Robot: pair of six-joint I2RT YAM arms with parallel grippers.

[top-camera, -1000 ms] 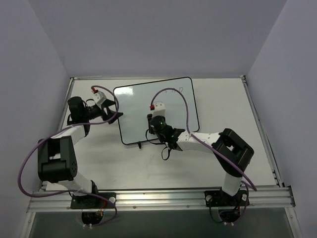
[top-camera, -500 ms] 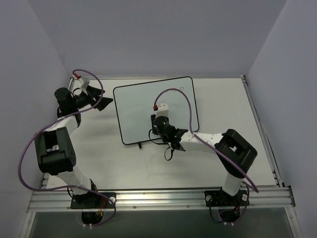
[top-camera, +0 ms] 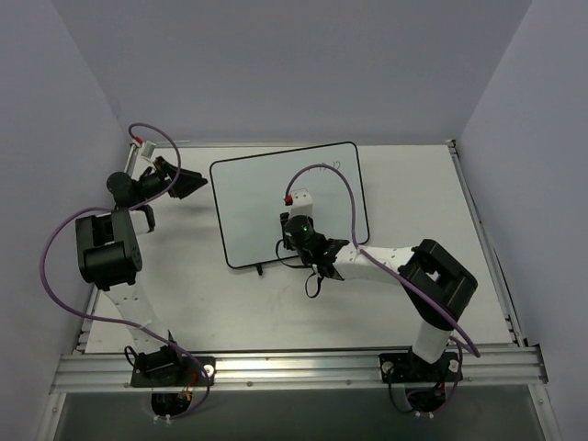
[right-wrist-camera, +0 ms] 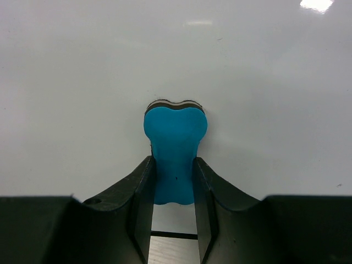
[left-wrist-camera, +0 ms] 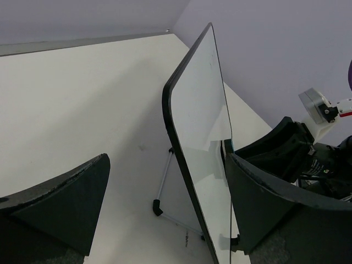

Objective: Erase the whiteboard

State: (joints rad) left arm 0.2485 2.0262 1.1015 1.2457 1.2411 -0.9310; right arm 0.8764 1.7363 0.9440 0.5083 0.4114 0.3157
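While the right claw keeps a narrow, tight pinch on a small blue eraser, the eraser's far end, which has a dark layer on it, looks to be pressed against the whiteboard. From where I stand over the arms, that board sits on the table a little towards 12 o'clock from the middle. It is a white sheet in a thin black frame with rounded corners. The right claw is over its lower half, near the 6 o'clock edge, and a loop of purple cable arches above the surface. A few faint dark marks show up by the board's 1 o'clock corner; I can't read them.

The board is not lying flat. From the left wrist's side it leans, propped on a thin metal leg with a small black foot resting on the tabletop.

The left claw hangs off at the board's 9 to 10 o'clock, clear of the frame and touching nothing. Its two dark fingers are spread wide with nothing between them, and they point towards the board's edge
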